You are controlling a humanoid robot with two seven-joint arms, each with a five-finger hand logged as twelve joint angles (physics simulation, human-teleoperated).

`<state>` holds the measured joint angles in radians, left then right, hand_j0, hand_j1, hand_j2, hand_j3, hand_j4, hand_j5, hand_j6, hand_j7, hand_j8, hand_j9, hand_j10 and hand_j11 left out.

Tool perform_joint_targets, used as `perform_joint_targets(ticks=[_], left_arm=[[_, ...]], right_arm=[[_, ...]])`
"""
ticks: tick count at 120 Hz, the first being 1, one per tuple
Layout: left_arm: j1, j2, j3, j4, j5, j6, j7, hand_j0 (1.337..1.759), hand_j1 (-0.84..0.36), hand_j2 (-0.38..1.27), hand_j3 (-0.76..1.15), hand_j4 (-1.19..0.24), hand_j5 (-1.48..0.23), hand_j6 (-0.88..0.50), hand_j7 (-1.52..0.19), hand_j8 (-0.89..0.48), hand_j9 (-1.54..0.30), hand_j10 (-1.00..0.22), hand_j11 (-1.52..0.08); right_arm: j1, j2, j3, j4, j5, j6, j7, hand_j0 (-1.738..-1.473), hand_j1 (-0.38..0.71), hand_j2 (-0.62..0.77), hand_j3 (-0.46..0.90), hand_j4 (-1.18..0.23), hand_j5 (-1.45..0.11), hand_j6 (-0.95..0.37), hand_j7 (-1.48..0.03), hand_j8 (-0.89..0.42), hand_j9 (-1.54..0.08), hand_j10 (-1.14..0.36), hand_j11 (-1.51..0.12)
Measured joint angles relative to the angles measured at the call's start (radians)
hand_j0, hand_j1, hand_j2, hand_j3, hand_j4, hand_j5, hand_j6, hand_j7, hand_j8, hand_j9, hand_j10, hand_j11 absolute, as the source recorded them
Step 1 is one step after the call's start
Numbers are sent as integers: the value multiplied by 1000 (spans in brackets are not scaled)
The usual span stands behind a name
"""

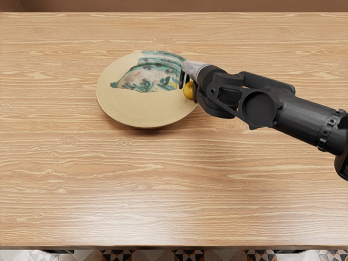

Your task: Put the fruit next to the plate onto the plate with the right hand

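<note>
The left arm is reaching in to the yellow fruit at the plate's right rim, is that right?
Not quite: the arm comes in from the picture's right edge, so it is the right hand, not the left. The head view shows it at the yellow fruit by the right rim of the plate. The rest holds.

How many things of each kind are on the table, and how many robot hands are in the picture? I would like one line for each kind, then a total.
Plate: 1
Yellow fruit, partly hidden at the plate's right edge: 1
Right hand: 1
Total: 3
</note>
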<state>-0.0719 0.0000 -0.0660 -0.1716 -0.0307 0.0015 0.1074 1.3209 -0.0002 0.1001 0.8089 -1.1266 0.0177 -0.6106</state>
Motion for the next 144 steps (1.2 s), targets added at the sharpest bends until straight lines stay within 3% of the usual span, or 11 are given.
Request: perform_joint_targets(ticks=[5, 16, 28, 56, 65, 84, 91, 108, 125, 144], left_arm=[[0, 0, 0, 0, 0, 0, 0, 1658, 330, 3, 0, -16, -21, -16, -21, -16, -21, -16, -21], [1, 0, 0, 0, 0, 0, 0, 1658, 330, 3, 0, -16, -21, -16, -21, -16, -21, -16, -21], [0, 0, 0, 0, 0, 0, 0, 1658, 330, 3, 0, -16, -21, -16, -21, -16, -21, -16, -21], [1, 0, 0, 0, 0, 0, 0, 1658, 330, 3, 0, -16, -21, -16, -21, -16, -21, -16, -21], [1, 0, 0, 0, 0, 0, 0, 1658, 330, 3, 0, -16, -21, -16, -21, -16, -21, -16, -21], [0, 0, 0, 0, 0, 0, 0, 1658, 330, 3, 0, -16, -21, -16, -21, -16, -21, -16, -21], [0, 0, 0, 0, 0, 0, 0, 1658, 330, 3, 0, -16, -21, -16, -21, -16, -21, -16, -21], [0, 0, 0, 0, 0, 0, 0, 1658, 330, 3, 0, -16, -21, -16, -21, -16, -21, -16, -21], [1, 0, 0, 0, 0, 0, 0, 1658, 330, 3, 0, -16, -21, -16, -21, -16, -21, -16, -21], [-19, 0, -1, 0, 0, 0, 0, 1658, 330, 3, 0, -16, -21, -16, -21, -16, -21, -16, -21]], right_arm=[[0, 0, -1, 0, -1, 0, 0, -1653, 220, 153, 0, -678, -922, -454, -899, -452, -924, -681, -928], [1, 0, -4, -4, -5, -25, 0, -1655, 19, 98, 0, -438, -595, -295, -580, -294, -596, -440, -598], [7, 0, -4, -5, -6, -38, 0, -1656, -124, 60, 0, -269, -365, -182, -356, -181, -365, -270, -367], [20, -12, 51, 10, 43, 23, 0, -1657, -278, 20, 0, -87, -116, -61, -113, -60, -117, -87, -117], [22, -95, 107, 47, 110, 115, 0, -1658, -300, 14, 0, -61, -81, -43, -79, -42, -81, -61, -81], [-14, -392, 154, 179, 262, 323, 2, -1658, -327, 7, 0, -29, -37, -22, -36, -21, -37, -29, -37], [-35, -495, 159, 230, 293, 385, 22, -1658, -332, 5, 0, -23, -28, -17, -27, -16, -28, -22, -28], [-65, -680, 165, 301, 354, 522, 130, -1658, -341, 3, 0, -13, -14, -11, -14, -10, -14, -12, -14], [-77, -759, 167, 320, 371, 575, 208, -1658, -346, 2, 0, -8, -7, -8, -7, -7, -7, -8, -7], [-88, -781, 166, 324, 376, 589, 235, -1658, -348, 1, 0, -6, -4, -7, -3, -5, -4, -5, -3]])
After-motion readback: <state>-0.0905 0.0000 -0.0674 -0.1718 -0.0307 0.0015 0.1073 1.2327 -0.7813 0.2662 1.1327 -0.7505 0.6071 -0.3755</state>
